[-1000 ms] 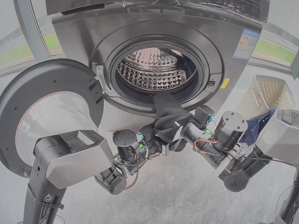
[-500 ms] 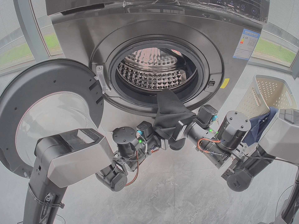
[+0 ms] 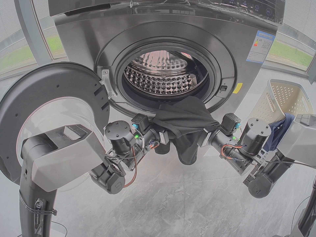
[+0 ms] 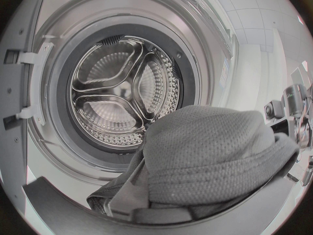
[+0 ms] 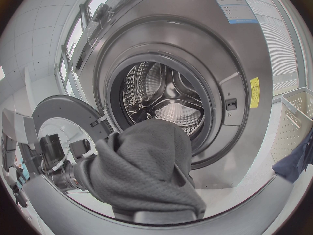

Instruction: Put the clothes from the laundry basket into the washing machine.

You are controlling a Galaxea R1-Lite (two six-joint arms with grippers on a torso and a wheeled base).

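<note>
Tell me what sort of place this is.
Probably a laundry area, perhaps a test room: a front-loading washing machine with its door swung open, and a laundry basket beside it holding a blue garment.

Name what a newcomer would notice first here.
A black garment hangs spread just in front of the washing machine's open drum. Its round door is swung wide to the left; a blue cloth drapes over the laundry basket on the right.

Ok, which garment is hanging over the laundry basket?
The navy blue garment, draped over the laundry basket at its rim. The black mesh garment hangs at the washing machine, in front of its open mouth, instead.
</note>
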